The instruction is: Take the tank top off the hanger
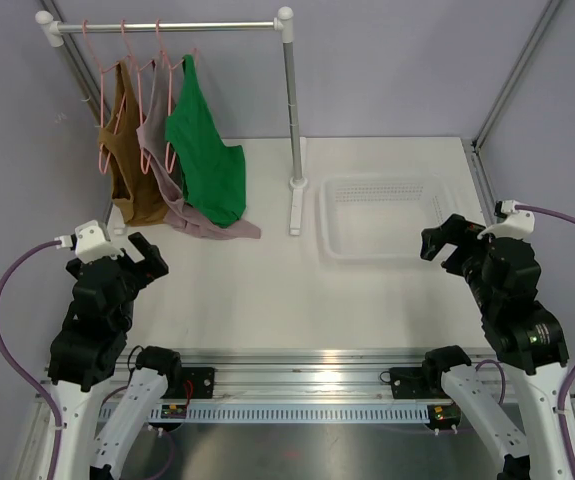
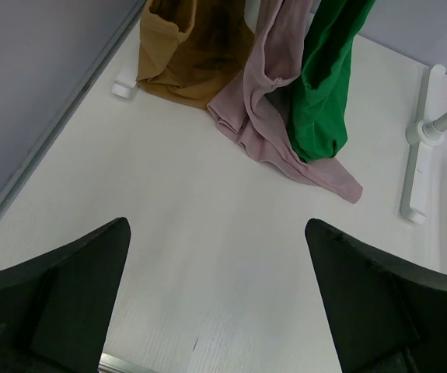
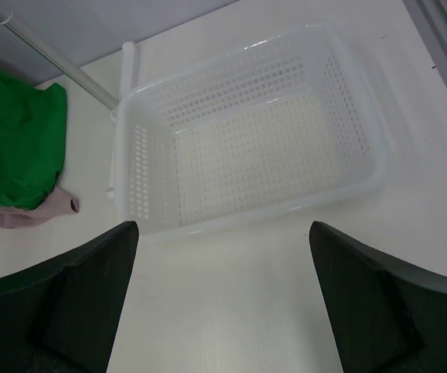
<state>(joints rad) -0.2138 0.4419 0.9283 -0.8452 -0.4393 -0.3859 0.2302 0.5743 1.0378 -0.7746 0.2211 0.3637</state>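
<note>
The green top point(image 1: 205, 160) hangs on its hanger point(image 1: 172, 90) at the far-left corner. Light, limp cloth, so pinch it at the strap point(image 1: 189, 72). Your left gripper point(image 2: 217, 227) and right gripper point(image 3: 223, 227) gape wide, empty.

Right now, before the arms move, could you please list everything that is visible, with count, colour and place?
Brown tank top: one, brown, leftmost on the rack.
Mauve tank top: one, dusty pink, middle, its hem lying on the table.
Green tank top: one, green, rightmost of the three.
Hangers: at least three, pink, on the rail.
Clothes rack: one, grey and white, far left of the table.
Basket: one, white plastic, far right, nothing inside.
Table: one, white.
Left gripper: one, black, open, near left.
Right gripper: one, black, open, above the table, near the basket.
</note>
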